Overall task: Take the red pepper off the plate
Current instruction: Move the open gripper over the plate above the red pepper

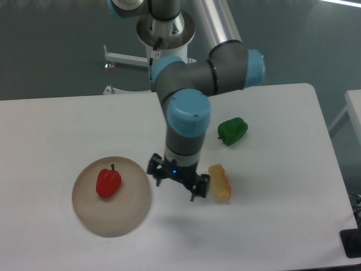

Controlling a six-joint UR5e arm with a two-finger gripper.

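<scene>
The claw [177, 179], fingers spread and holding nothing, hangs just beside the plate [132, 210], where the red pepper [108, 182] sits left of centre. A clean pick calls for centring above the pepper before descending.

Red pepper [108, 182] on plate [132, 212], end effector [177, 179] right.
</scene>
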